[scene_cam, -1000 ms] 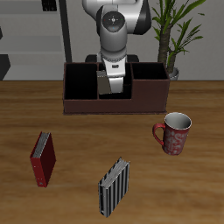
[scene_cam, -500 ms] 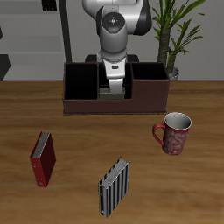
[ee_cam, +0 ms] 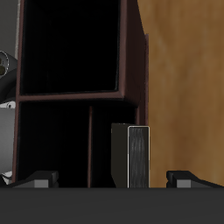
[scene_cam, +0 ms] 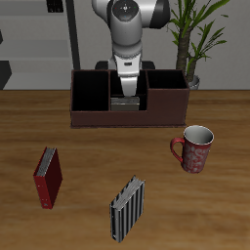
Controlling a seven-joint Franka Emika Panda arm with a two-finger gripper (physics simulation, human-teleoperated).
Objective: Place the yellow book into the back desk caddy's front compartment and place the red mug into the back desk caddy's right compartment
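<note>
The yellow book (scene_cam: pixel 125 102) stands on edge in the front compartment (scene_cam: pixel 128 105), the small middle section of the back desk caddy (scene_cam: pixel 127 119). In the wrist view the yellow book (ee_cam: pixel 137 156) shows edge-on inside the dark caddy (ee_cam: pixel 136 52). My gripper (scene_cam: pixel 127 84) hangs just above it, open, its fingertips (ee_cam: pixel 35 179) spread wide and holding nothing. The red mug (scene_cam: pixel 196 148) stands upright on the table, nearer the front edge than the caddy and apart from it. The right compartment (scene_cam: pixel 167 98) looks black and empty.
A dark red book (scene_cam: pixel 48 177) and a black-and-white striped book (scene_cam: pixel 127 209) stand near the table's front edge. A potted plant (scene_cam: pixel 195 39) rises behind the caddy's end. Bare wooden table (ee_cam: pixel 184 70) runs along the caddy's outer wall.
The gripper lowered the yellow book into the caddy's middle section, let it go and rose a little. The mug and the other books have not moved.
</note>
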